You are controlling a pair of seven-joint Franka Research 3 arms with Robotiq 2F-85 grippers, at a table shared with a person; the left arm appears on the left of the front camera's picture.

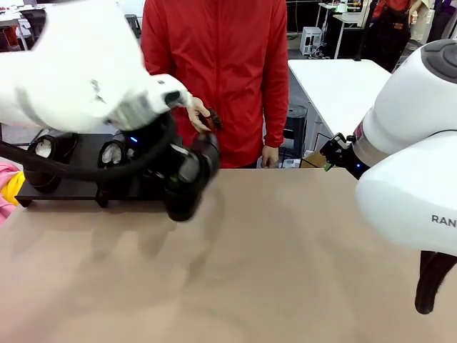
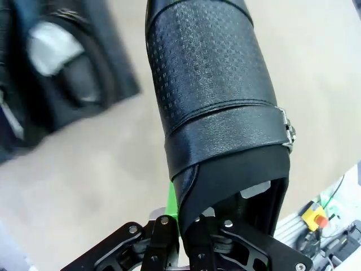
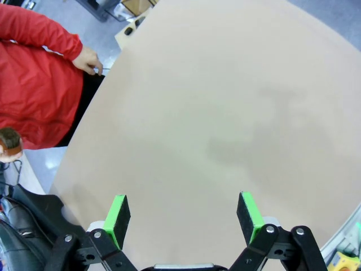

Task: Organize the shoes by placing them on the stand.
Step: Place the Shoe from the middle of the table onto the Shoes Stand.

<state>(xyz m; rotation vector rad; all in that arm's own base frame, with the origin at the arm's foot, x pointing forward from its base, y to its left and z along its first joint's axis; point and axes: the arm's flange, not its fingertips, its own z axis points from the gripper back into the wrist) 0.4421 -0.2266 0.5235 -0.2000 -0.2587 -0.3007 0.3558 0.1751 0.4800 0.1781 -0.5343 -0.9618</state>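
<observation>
My left gripper (image 2: 183, 217) is shut on the heel rim of a black shoe (image 2: 214, 101) with a stamped leather upper and a buckled strap. In the front view this shoe (image 1: 189, 175) is held well above the table, toe to the far side, at the right end of the stand (image 1: 71, 190). The stand is a low black platform at the table's far left. Two more black shoes stuffed with white paper sit on it, one (image 1: 46, 148) at the left and one (image 1: 114, 152) beside it; the nearer one (image 2: 62, 62) appears blurred in the left wrist view. My right gripper (image 3: 183, 217) is open above bare table.
A person in a red jacket (image 1: 214, 71) stands at the far side, holding a small dark brown brush (image 1: 213, 119) in one hand. The tan table (image 1: 285, 250) stretches wide to the right of the stand. Pink and yellow cloth (image 1: 8, 187) lies at the left edge.
</observation>
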